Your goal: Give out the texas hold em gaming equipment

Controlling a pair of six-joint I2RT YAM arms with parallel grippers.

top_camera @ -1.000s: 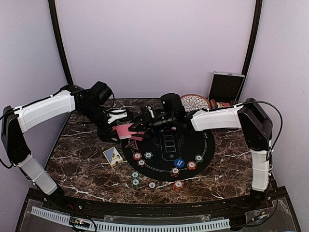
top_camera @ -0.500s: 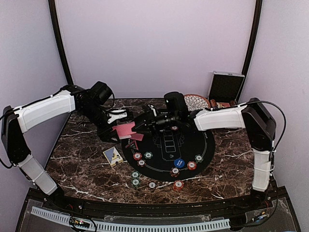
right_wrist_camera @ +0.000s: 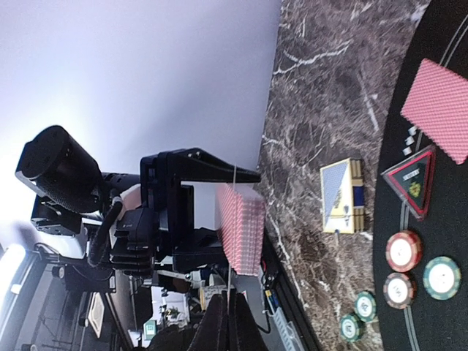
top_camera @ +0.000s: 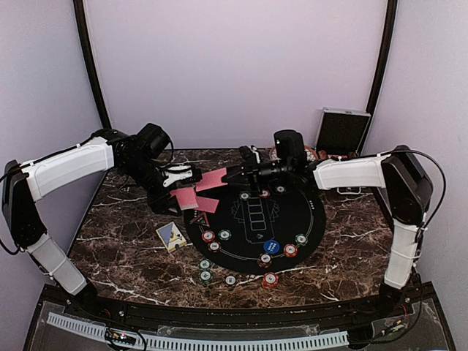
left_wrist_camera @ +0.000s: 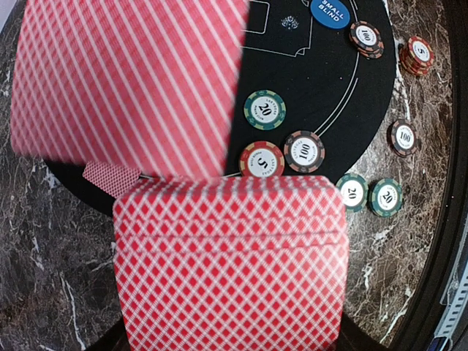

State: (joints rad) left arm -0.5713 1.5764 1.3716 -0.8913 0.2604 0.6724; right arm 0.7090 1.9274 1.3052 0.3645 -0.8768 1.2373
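The right gripper (top_camera: 235, 175), jaws pressed together on one playing card (top_camera: 212, 180), holds it stretching toward nine o'clock above the deck (top_camera: 189, 197) clamped in the left gripper (top_camera: 170, 199), over the mat's (top_camera: 292, 219) ten-o'clock rim.

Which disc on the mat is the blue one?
The Small Blind button, in the near half of the mat: solid blue, while neighbouring chips are red or green.

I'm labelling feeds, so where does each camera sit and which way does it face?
Top external: above, behind the bases, looking down on the table; both arms show.
Left wrist: looks down past its held deck onto chips; left claw hidden behind it.
Right wrist: looks sideways at the left arm; right claw shows, pinching a card.
All share the deck.
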